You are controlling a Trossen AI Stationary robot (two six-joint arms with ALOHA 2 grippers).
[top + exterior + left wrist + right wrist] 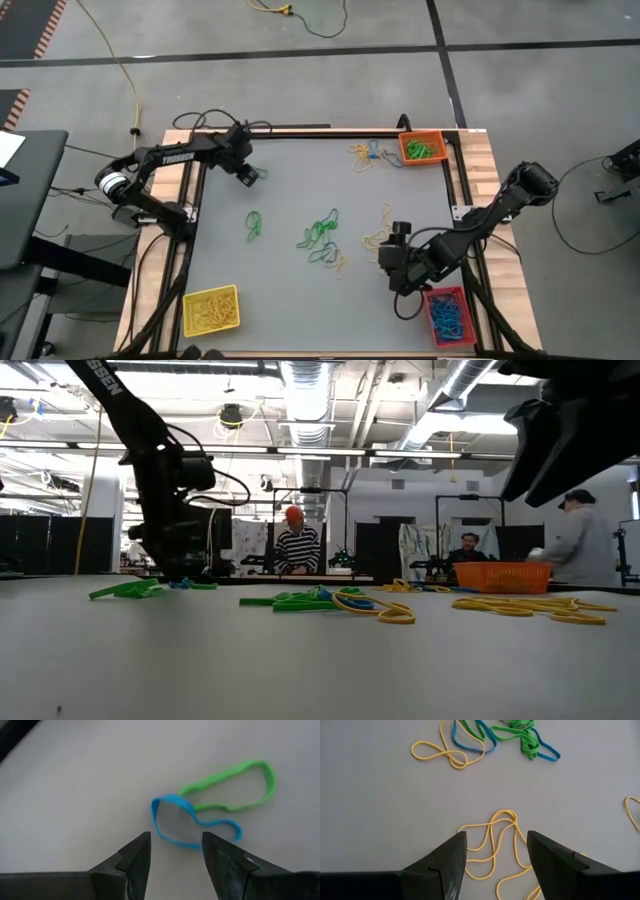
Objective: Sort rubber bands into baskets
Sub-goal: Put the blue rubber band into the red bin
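Rubber bands (322, 238) lie loose across mid-table in the high view: green clump centre, a green/blue pair (254, 226) further left, yellow loops (380, 240) to the right, a mixed few (368, 155) just beside the orange basket (421, 148). Left gripper (248, 175) hangs over the far-left part of the mat, well apart from the centre clump; right gripper (392, 262) hovers at the near right, just beside the yellow loops. Baskets: yellow basket (211, 310) at the near-left corner holds yellow bands; orange one at the far right holds green; red basket (448, 316) at the near right holds blue. Low view: bands lie flat in a row on the table, left arm (165, 470) standing over the green ones; orange basket visible far right, contents not readable; people (297, 545) in the room behind, off the table. Left wrist view: fingers (135, 862) spread, nothing between them, a blue band (192, 822) just ahead, touching and prob. overlapping a green band (235, 785). Risk, my read: closing on the blue could drag the green along w/ it, so the wrong colour lands in a basket; a thin flat band may also slip out if the tips close above it. Right wrist view: fingers (447, 862) spread and empty, yellow loops (492, 845) running between and under the tips. Risk: these strands overlap, so a grab may lift several at once, or snag and fling one off; fine if all yellow, but a mixed blue/green/yellow tangle (485, 737) lies further off.
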